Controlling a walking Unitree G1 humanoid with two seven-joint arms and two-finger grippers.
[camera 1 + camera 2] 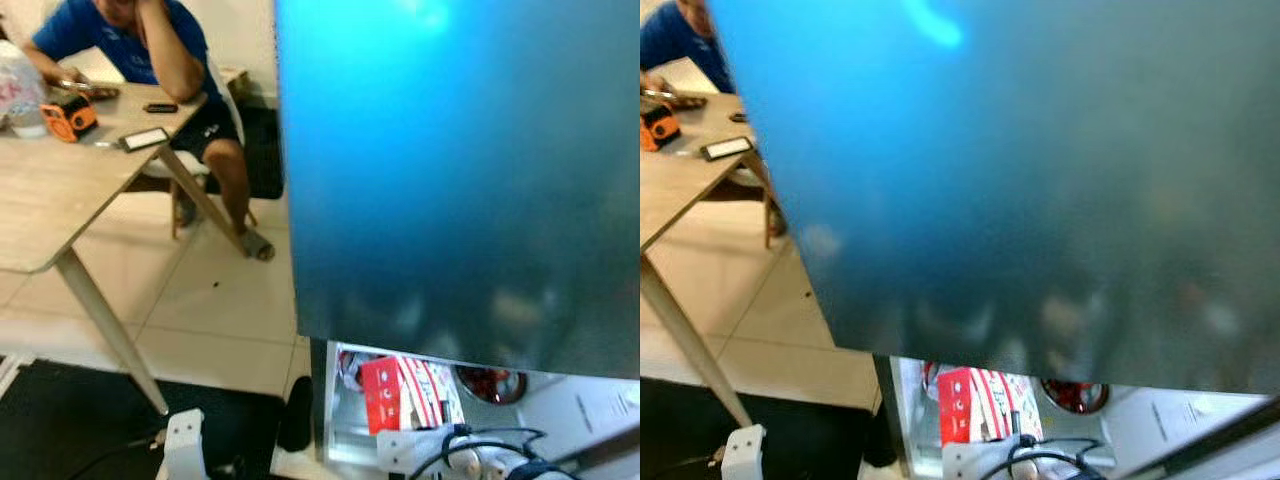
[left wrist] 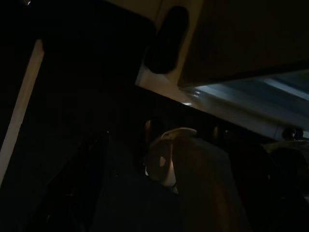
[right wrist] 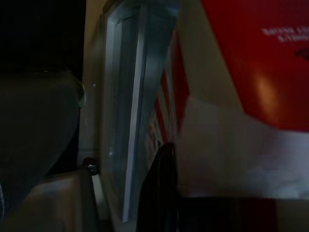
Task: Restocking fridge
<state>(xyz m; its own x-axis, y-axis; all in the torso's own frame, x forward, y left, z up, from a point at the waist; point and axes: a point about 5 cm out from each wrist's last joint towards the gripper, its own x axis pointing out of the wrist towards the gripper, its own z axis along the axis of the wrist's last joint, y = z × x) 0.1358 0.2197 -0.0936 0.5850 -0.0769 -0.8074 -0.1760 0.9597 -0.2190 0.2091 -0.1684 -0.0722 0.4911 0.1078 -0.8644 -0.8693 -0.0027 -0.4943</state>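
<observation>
Red-and-white carton (image 1: 385,392), glossy cardboard, boxy, upright on fridge shelf (image 1: 345,440) below blue door (image 1: 450,170). Right wrist view: carton (image 3: 251,96) pressed beside one black finger (image 3: 161,188) of right gripper; jaws' state cannot tell. Person (image 1: 150,50) seated at wooden tabletop (image 1: 50,200).

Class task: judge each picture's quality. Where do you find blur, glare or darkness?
Eye views: the close blue fridge door is a soft blur with a glare patch at its top; left wrist view: nearly black; right wrist view: the red carton is close and unsharp.
</observation>
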